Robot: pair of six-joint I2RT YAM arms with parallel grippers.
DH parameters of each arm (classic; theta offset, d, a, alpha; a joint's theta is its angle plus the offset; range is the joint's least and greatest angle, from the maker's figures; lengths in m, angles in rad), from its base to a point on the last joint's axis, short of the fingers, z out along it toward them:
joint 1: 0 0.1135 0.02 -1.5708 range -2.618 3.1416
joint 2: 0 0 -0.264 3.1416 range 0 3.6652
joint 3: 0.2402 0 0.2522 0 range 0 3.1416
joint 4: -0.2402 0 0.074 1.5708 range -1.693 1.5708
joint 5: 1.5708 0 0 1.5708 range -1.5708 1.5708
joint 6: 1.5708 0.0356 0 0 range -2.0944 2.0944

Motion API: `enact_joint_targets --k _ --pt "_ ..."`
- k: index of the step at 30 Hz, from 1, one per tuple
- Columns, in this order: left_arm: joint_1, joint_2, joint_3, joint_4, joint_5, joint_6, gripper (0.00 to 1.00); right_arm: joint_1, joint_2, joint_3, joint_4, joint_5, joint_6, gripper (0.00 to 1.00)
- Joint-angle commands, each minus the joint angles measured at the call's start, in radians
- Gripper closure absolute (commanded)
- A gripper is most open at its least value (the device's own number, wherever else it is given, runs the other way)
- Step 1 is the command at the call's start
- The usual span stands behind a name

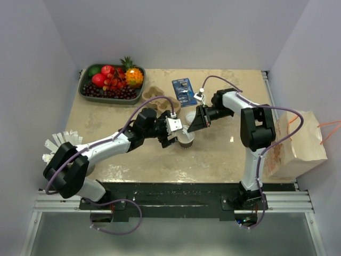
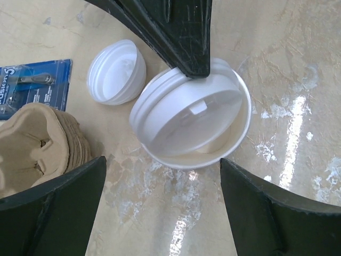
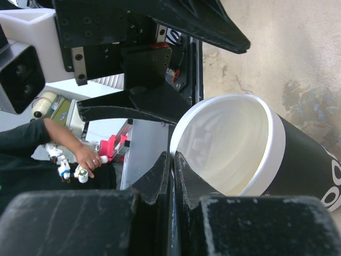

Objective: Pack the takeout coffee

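The takeout coffee cup [image 1: 185,141] stands in the middle of the table, dark brown with a cream rim [image 3: 277,154]. Its white lid [image 2: 192,114] lies tilted on the rim, one side raised. My right gripper [image 1: 192,126] is shut on the lid's edge [image 3: 171,154]; its black fingers [image 2: 181,37] reach in from above in the left wrist view. My left gripper [image 2: 162,165] is open, its fingers spread wide just short of the cup, touching nothing. In the top view it [image 1: 175,133] sits just left of the cup.
A spare white lid [image 2: 116,72] lies beside the cup. The brown pulp carrier [image 2: 37,144] and a blue package [image 1: 184,90] lie behind it. A fruit tray [image 1: 85,90] is at the back left. A paper bag [image 1: 295,144] stands off the table's right edge.
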State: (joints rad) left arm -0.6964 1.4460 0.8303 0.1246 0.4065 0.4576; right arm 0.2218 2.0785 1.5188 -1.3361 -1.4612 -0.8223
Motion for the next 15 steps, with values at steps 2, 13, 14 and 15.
enact_joint_targets --k 2,13,14,15 --pt "-0.005 0.02 0.004 0.104 -0.018 -0.01 0.08 -0.002 -0.067 0.026 -0.118 -0.134 0.005 0.94" --pt "-0.005 0.013 0.068 0.081 -0.017 -0.094 0.09 -0.006 -0.094 0.029 -0.118 -0.134 0.005 0.95" --pt "-0.005 0.008 0.079 0.06 -0.02 -0.115 0.09 -0.007 -0.093 0.029 -0.118 -0.136 0.005 0.95" --pt "-0.003 0.004 0.09 0.043 -0.018 -0.134 0.09 -0.01 -0.092 0.03 -0.118 -0.136 0.005 0.95"
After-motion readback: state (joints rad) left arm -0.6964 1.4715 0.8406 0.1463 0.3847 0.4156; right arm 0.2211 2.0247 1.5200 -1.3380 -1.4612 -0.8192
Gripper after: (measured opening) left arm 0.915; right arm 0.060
